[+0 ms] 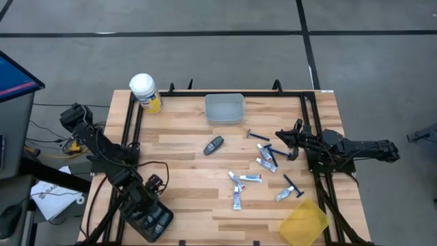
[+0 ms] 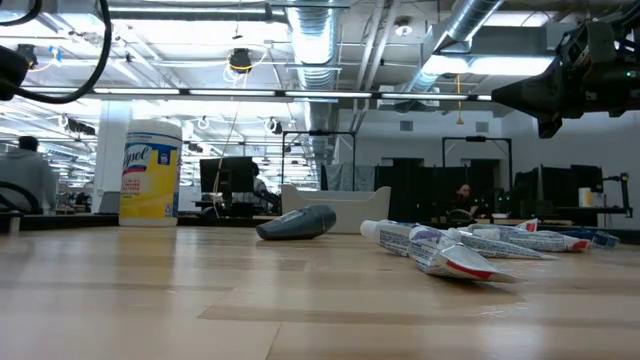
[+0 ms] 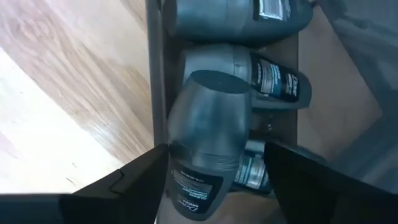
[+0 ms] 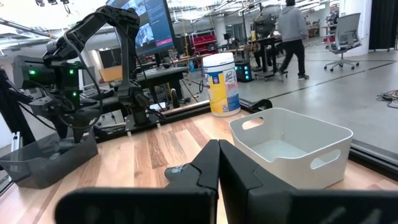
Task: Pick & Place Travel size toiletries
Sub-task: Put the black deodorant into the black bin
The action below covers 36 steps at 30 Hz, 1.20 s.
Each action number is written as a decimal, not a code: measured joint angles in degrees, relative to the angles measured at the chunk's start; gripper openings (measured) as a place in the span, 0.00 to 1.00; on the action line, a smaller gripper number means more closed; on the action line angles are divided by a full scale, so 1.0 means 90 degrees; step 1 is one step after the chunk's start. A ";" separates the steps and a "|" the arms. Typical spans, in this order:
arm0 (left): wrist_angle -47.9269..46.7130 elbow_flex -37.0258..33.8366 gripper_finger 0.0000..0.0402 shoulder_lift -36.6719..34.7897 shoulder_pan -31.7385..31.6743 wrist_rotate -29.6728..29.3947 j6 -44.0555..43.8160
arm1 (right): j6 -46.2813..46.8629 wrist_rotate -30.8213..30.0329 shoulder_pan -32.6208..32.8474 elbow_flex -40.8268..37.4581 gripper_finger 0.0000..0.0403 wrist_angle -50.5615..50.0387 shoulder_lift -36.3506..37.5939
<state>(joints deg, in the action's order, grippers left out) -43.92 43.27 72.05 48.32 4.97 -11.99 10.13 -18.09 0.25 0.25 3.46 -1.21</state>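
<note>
Left hand (image 3: 211, 180): over the dark bin (image 1: 147, 220), fingers spread either side of a grey pod (image 3: 208, 130); seen by its wrist camera and the high camera. Right hand (image 4: 217, 163): closed, empty; tubes (image 1: 249, 178) and razors (image 1: 295, 186) scattered on the counter (image 1: 184, 184) nearby.
</note>
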 joint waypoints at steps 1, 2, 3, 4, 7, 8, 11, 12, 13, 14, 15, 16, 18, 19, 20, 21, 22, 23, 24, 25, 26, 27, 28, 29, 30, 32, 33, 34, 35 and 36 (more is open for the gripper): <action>-0.0005 0.0014 0.66 0.0000 -0.0025 0.0002 -0.0111 | 0.0000 0.0000 0.0000 0.0000 0.00 0.0000 0.0000; -0.0002 0.0047 0.66 0.0000 -0.0050 0.0002 -0.0235 | 0.0000 0.0000 0.0000 0.0000 0.00 0.0000 -0.0002; 0.0009 0.0103 0.66 0.0000 -0.0086 0.0000 -0.0358 | 0.0000 0.0000 0.0000 0.0000 0.00 0.0000 -0.0001; 0.0031 0.0184 0.66 0.0000 -0.0126 -0.0005 -0.0426 | 0.0000 0.0001 0.0000 0.0001 0.00 0.0000 0.0000; 0.0122 0.0530 0.66 0.0000 -0.0287 -0.0121 -0.0545 | 0.0000 0.0000 0.0000 0.0002 0.00 0.0000 0.0000; 0.0218 0.0651 0.65 0.0000 -0.0354 -0.0197 -0.0553 | 0.0000 0.0000 0.0000 0.0002 0.00 0.0000 0.0000; 0.0679 0.1064 0.64 0.0000 -0.0636 -0.0534 -0.0542 | -0.0002 0.0002 0.0000 0.0000 0.00 0.0000 0.0000; 0.0863 0.1182 0.63 -0.0004 -0.0755 -0.0752 -0.0549 | 0.0000 0.0000 0.0000 0.0000 0.00 0.0000 -0.0002; 0.1049 0.1284 0.62 -0.0005 -0.0902 -0.1007 -0.0554 | -0.0001 0.0000 0.0000 0.0001 0.00 0.0000 -0.0001; 0.1273 0.1374 0.62 -0.0005 -0.1064 -0.1353 -0.0553 | 0.0000 0.0000 0.0000 0.0002 0.00 0.0000 0.0000; 0.1508 0.1443 0.61 -0.0005 -0.1242 -0.1786 -0.0554 | -0.0002 0.0000 0.0000 0.0002 0.00 0.0000 0.0000; 0.1720 0.1495 0.61 -0.0005 -0.1445 -0.2260 -0.0551 | -0.0002 0.0001 0.0000 0.0001 0.00 0.0000 -0.0001; 0.2028 0.1557 0.61 -0.0005 -0.1906 -0.3116 -0.0554 | -0.0002 0.0000 0.0000 0.0001 0.00 0.0000 0.0000; 0.2182 0.1563 0.60 -0.0005 -0.2187 -0.3406 -0.0551 | -0.0002 0.0000 0.0000 0.0002 0.00 0.0000 0.0000; 0.2329 0.1564 0.60 -0.0005 -0.2470 -0.3648 -0.0543 | -0.0002 0.0000 0.0000 0.0002 0.00 0.0000 -0.0001; 0.2447 0.1565 0.60 0.0013 -0.2749 -0.3829 -0.0548 | -0.0002 0.0002 0.0000 0.0002 0.00 0.0000 -0.0001; 0.2589 0.1573 0.60 0.0069 -0.3076 -0.3955 -0.0553 | -0.0002 0.0000 0.0000 0.0002 0.00 0.0000 -0.0001; 0.2731 0.1573 0.60 0.0142 -0.3380 -0.4016 -0.0553 | -0.0002 0.0000 0.0000 0.0002 0.00 0.0000 -0.0002; 0.2842 0.1573 0.60 0.0231 -0.3648 -0.4020 -0.0552 | -0.0002 0.0002 0.0000 0.0000 0.00 0.0000 0.0000; 0.3028 0.1573 0.60 0.0358 -0.3928 -0.4011 -0.0552 | 0.0000 0.0000 0.0000 0.0002 0.00 0.0000 -0.0002; 0.3267 0.1573 0.60 0.0495 -0.4161 -0.4001 -0.0551 | -0.0002 0.0001 0.0000 0.0001 0.00 0.0000 -0.0001; 0.3428 0.1573 0.60 0.0642 -0.4340 -0.3943 -0.0544 | -0.0002 0.0001 0.0000 0.0002 0.00 0.0000 0.0000; 0.3536 0.1573 0.60 0.0790 -0.4510 -0.3884 -0.0517 | -0.0002 0.0002 0.0000 0.0001 0.00 0.0000 0.0000; 0.3650 0.1573 0.60 0.0966 -0.4635 -0.3845 -0.0494 | -0.0002 0.0002 0.0000 0.0002 0.00 0.0000 -0.0002; 0.3750 0.1573 0.60 0.1144 -0.4750 -0.3836 -0.0483 | -0.0002 0.0002 0.0000 0.0000 0.00 0.0000 0.0000; 0.3804 0.1564 0.60 0.1474 -0.4933 -0.3834 -0.0510 | -0.0002 0.0000 0.0000 0.0001 0.00 0.0000 0.0000; 0.3918 0.1564 0.60 0.1644 -0.5007 -0.3835 -0.0550 | -0.0002 0.0002 0.0000 0.0000 0.00 0.0000 0.0000; 0.3970 0.1566 0.60 0.1792 -0.5066 -0.3835 -0.0574 | -0.0002 0.0002 -0.0002 0.0001 0.00 0.0000 -0.0001; 0.3958 0.1566 0.60 0.1945 -0.5117 -0.3845 -0.0581 | -0.0002 0.0002 -0.0002 0.0002 0.00 0.0000 0.0000; 0.4044 0.1566 0.60 0.2097 -0.5154 -0.3850 -0.0584 | -0.0002 0.0002 -0.0002 0.0000 0.00 0.0000 0.0000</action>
<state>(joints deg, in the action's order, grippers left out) -7.53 57.36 90.92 1.94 -29.68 -17.24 10.11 -18.06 0.23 0.25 3.46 -1.21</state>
